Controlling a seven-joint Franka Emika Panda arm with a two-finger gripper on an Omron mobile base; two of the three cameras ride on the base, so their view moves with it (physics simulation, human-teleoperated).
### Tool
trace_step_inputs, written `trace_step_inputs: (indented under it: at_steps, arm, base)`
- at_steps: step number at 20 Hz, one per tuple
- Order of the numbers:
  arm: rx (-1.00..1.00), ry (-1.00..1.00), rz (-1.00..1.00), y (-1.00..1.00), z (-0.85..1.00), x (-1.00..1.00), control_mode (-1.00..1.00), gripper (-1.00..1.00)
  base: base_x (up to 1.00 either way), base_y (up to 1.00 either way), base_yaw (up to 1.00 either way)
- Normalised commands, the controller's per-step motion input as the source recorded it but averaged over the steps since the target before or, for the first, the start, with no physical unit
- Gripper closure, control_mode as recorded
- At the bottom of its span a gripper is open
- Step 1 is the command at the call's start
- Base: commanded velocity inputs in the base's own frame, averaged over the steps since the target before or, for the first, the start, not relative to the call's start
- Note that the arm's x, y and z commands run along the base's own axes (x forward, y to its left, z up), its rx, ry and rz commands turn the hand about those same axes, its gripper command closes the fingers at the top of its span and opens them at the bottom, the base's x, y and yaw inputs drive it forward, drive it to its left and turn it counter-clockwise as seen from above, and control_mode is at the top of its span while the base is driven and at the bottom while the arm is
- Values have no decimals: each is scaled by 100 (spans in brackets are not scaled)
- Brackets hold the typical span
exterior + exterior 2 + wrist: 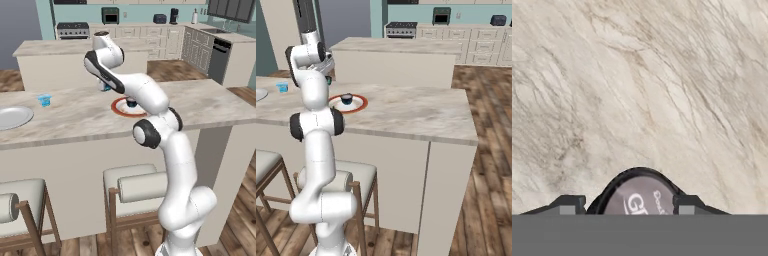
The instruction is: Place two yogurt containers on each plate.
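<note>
Two dark fingers (568,204) stand apart on either side of a dark yogurt container (639,192), its round pale lid printed with lettering; whether they press its sides cannot be told from the hand view. Beneath lies the tabletop (637,90), a pale marbled surface with fine brown veins. In the left base view the gripper (105,87) is low over the tabletop, just behind the orange-rimmed plate (119,106). That round shallow plate carries another dark container (346,99), a small tub with a pale top, sitting upright. A translucent light blue container (45,100) stands on the bare tabletop well to the left, between the two plates. The plain grey-white plate (12,117) lies at the far left edge.
</note>
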Motion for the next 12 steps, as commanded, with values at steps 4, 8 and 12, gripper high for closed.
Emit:
trace_step_inputs:
  at_steps: [4,8,12]
  arm:
    - [5,-14,0,-47,-3,-100,-100,100]
    - [7,-16,0,-44,-4,-84,-100,100]
    - [14,-16,0,-32,-12,-77,-100,100]
  base:
    - [0,0,0]
    - [0,0,0]
    - [0,0,0]
